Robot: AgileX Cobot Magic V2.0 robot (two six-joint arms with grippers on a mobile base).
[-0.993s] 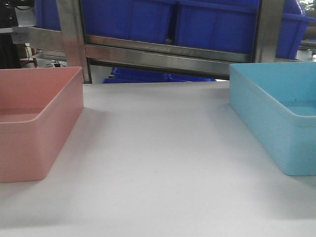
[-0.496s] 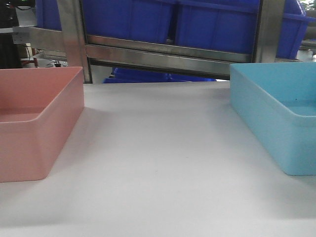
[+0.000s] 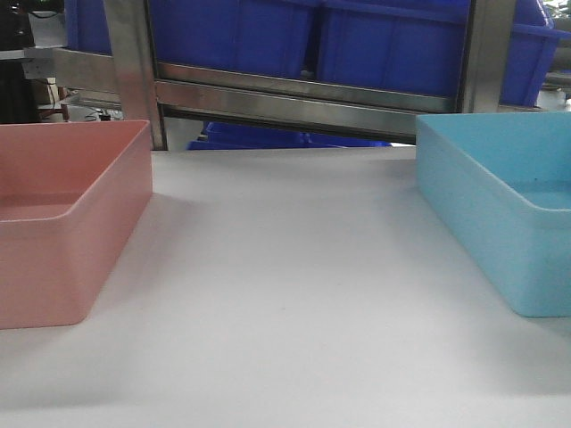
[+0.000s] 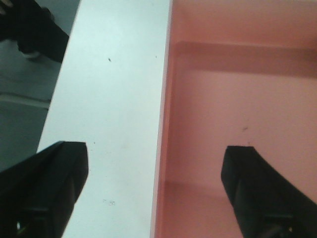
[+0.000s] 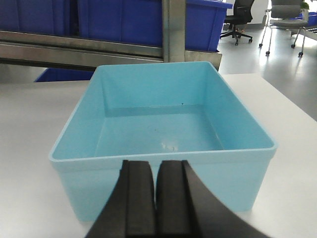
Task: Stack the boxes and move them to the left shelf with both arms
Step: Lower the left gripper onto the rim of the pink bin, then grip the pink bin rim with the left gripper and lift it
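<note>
Change since the earlier frame: none evident; both bins sit as before. Left fingers (image 4: 49, 183): spread wide, straddling a side wall of the pink bin (image 4: 237, 109), likely set to pinch it. Right fingers (image 5: 148, 198): pressed together, empty, just short of the light blue bin (image 5: 223, 178). Bins well apart, unstacked, on the white desk (image 3: 285, 267). Far side: steel rack (image 3: 285, 98), dark blue bins (image 3: 232, 36). Roller shelf not in view.

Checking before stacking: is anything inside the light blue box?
The light blue box looks empty, its floor bare apart from faint marks. The strip by its near wall is hidden behind the rim.
</note>
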